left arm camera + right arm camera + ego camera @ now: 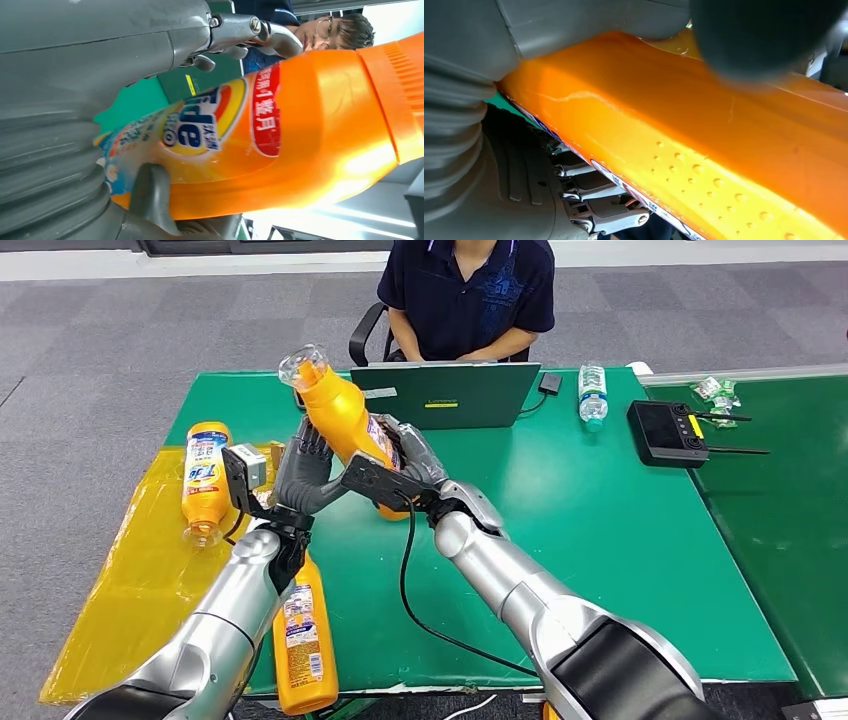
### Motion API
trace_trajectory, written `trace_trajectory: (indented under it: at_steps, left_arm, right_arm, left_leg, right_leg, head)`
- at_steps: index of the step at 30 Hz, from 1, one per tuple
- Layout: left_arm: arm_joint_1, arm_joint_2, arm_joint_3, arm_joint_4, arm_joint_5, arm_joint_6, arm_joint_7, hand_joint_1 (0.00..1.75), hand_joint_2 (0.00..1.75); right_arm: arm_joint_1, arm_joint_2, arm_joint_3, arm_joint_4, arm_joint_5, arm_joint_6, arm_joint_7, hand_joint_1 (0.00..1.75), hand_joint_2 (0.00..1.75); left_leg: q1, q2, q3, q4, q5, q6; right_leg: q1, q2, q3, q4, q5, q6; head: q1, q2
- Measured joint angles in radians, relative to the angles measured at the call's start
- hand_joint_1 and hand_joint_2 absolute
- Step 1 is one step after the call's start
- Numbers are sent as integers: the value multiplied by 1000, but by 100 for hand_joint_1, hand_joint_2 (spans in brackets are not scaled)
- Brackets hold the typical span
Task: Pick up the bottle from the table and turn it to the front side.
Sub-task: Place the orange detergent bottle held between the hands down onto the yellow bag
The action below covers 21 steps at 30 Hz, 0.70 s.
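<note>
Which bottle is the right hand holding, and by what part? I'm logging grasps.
The raised orange bottle, gripped at its lower body by the right hand, cap end tilted up.

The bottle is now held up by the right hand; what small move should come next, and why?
Probably either the left hand or the right hand should ease off so the other can go on turning the bottle. The bottle is lifted off the table, tilted, cap up and away, with the right hand around its lower body. Its printed label faces the left wrist camera, so which hand leads is uncertain.
</note>
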Motion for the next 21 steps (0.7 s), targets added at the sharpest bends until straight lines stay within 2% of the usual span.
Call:
trace_trajectory:
  at_steps: [10,17,21]
  left_arm:
    - [-42,-14,0,11,47,-4,18,0,175]
    - [-70,-26,4,15,122,-96,36,0,175]
    - [-73,-34,4,13,143,-115,38,0,175]
  right_arm:
    - [-2,26,11,21,3,16,-15,175,175]
    - [3,38,18,43,-16,46,-12,175,175]
    - [3,38,18,52,-16,53,-12,175,175]
  left_leg:
    - [0,0,0,0,0,0]
    - [0,0,0,0,0,-1]
    - [0,0,0,1,0,-1]
  right_leg:
    - [0,0,0,0,0,0]
    - [0,0,0,0,0,0]
    - [0,0,-1,0,0,0]
  head:
    - [0,0]
    - [0,0]
    - [0,0]
